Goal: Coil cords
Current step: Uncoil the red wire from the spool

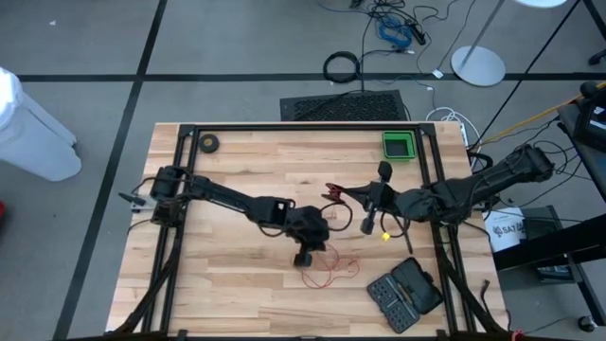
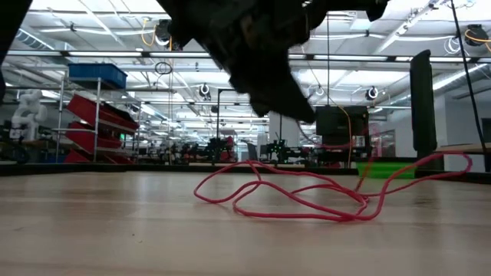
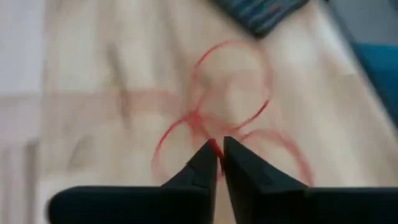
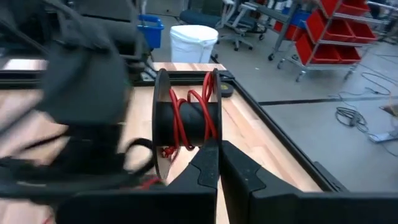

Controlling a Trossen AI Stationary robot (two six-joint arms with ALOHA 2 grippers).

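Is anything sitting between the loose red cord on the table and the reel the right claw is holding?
Yes, the left claw and its black cable loop. The loose red cord lies on bare wood near the left claw, and the reel is gripped by the right claw.

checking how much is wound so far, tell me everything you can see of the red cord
The red cord is a long, thin wire. Most of it lies loose on the wooden table in a few overlapping loops, just past the left hand, whose fingertips are narrowly parted. From there it runs up to a black reel held by the right hand, where several turns are wrapped around the core.
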